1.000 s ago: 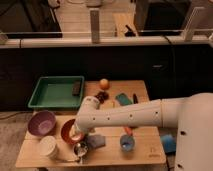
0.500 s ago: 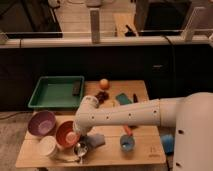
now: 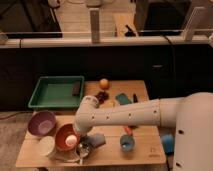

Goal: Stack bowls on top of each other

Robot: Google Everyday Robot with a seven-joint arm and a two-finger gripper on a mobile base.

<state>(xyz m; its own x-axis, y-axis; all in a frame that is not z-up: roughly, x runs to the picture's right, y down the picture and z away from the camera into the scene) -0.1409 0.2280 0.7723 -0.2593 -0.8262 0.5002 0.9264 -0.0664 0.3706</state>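
The purple bowl (image 3: 41, 123) sits at the table's left edge. The orange-red bowl (image 3: 63, 136) stands just to its right, closer to the front. The small white bowl (image 3: 46, 146) sits at the front left, touching the orange-red one. All three stand separately on the table. My gripper (image 3: 73, 139) hangs from the white arm's end, low over the orange-red bowl's right inner side. The bowl's lit bottom shows pale.
A shiny metal cup (image 3: 82, 148) stands right of the orange-red bowl, with a grey-blue item (image 3: 97, 139) beside it. A blue cup (image 3: 127, 144) is at the front right. A green tray (image 3: 56, 93) is at the back left. An orange (image 3: 103, 83) and a teal object (image 3: 123, 99) lie at the back.
The arm's end has shifted a little, so more of the orange-red bowl shows. The orange-red bowl has shifted left and toward the front.
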